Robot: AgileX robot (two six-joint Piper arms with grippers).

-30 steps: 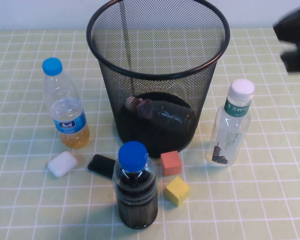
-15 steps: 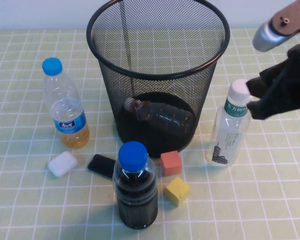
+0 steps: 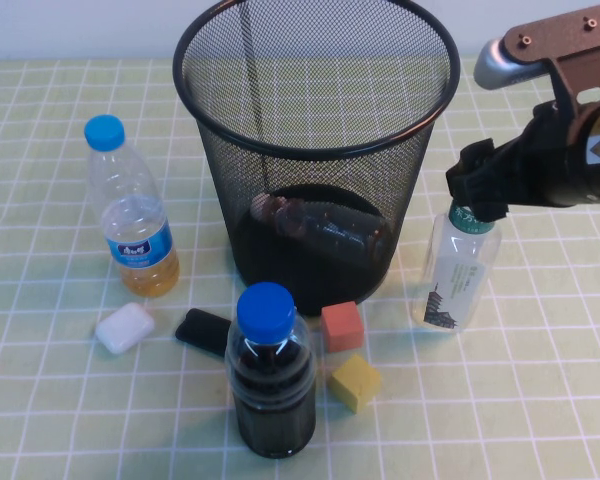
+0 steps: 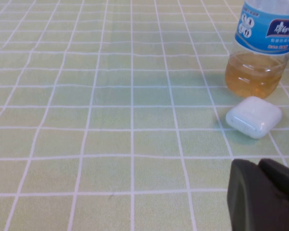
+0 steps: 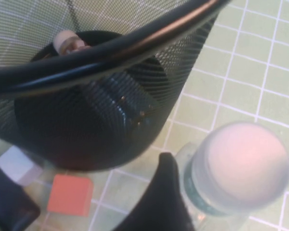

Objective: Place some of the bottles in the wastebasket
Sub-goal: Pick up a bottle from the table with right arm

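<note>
The black wire-mesh wastebasket (image 3: pixel 315 150) stands at the middle back. The smaller round bottle (image 3: pixel 320 228) lies on its side at the bottom of the basket; its pale cap (image 5: pixel 66 42) shows through the mesh. The tall squarish bottle (image 3: pixel 455 270) with the green label stands upright just right of the basket. My right gripper (image 3: pixel 477 195) is open and sits down over its white cap (image 5: pixel 245 163), with one black finger (image 5: pixel 164 192) beside the neck; the other finger is out of view. My left gripper (image 4: pixel 265 168) is shut, empty and low over the table at the left, not in the high view.
A blue-capped bottle of yellow liquid (image 3: pixel 132 225) stands at the left, with a white case (image 3: pixel 125 327) and a flat black object (image 3: pixel 204 330) in front of it. A blue-capped dark bottle (image 3: pixel 270 375), a red cube (image 3: pixel 342 326) and a yellow cube (image 3: pixel 354 381) stand in front of the basket.
My right arm has come in from the upper right and dropped onto the tall bottle's cap, which it now covers in the high view. The small bottle still lies inside the basket.
</note>
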